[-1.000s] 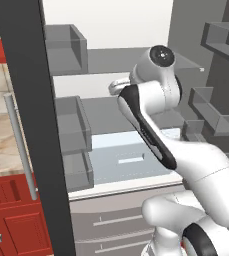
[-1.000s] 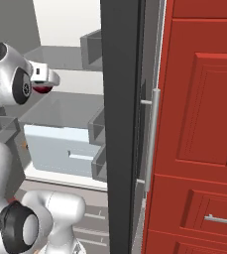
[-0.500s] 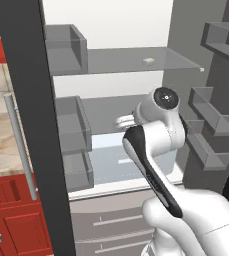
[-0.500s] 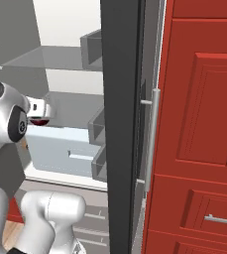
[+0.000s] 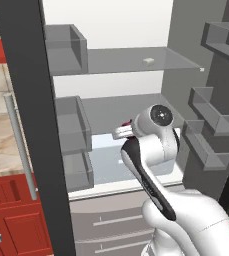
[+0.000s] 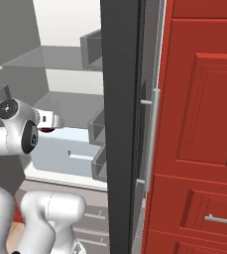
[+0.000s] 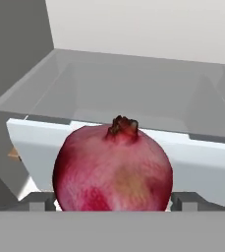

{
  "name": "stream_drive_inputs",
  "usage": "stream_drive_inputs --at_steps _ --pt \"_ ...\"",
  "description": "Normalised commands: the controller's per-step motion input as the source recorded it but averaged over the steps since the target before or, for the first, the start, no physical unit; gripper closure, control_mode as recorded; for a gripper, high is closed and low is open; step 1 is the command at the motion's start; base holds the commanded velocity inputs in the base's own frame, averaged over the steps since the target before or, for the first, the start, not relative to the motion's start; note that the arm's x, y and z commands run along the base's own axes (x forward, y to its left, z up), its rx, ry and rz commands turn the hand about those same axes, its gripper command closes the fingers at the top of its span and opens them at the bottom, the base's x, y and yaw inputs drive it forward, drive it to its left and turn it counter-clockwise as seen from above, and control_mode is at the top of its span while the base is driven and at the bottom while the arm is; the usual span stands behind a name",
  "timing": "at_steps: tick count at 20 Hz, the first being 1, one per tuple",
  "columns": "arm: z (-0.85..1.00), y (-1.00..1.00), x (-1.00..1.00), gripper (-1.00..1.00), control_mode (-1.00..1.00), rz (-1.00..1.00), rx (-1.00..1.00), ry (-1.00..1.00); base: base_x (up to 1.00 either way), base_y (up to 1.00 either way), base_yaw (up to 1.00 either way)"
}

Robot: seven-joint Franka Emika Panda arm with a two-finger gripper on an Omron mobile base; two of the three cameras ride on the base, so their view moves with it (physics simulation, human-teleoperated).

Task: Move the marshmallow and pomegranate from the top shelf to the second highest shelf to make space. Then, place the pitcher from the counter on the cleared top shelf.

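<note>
Pomegranate in my claw at the second highest shelf, marshmallow alone up top.

From the hand view I see the pomegranate sitting crown-up between my finger tips, which press it at nine and three o'clock, so the gripper is clenched on the fruit. Beyond it, toward twelve o'clock, lies the flat grey second highest shelf; whether the fruit rests on it I cannot tell. In the left base view the marshmallow sits on the translucent top shelf, at about one o'clock from my wrist. The right base view shows a dark red sliver of the fruit under my hand.
</note>
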Motion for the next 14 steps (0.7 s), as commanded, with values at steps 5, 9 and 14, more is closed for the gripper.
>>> stream_drive_inputs --at_steps 5,9,14 --pt "-0.03 0.0 0.56 1.0 -1.0 0.0 0.0 0.07 0.0 0.0 0.0" --pt "0.0 0.0 0.62 1.0 -1.0 0.0 0.0 0.07 0.0 0.0 0.0" --pt "-0.04 0.0 0.6 1.0 -1.0 0.0 0.0 0.03 0.0 0.0 0.0"
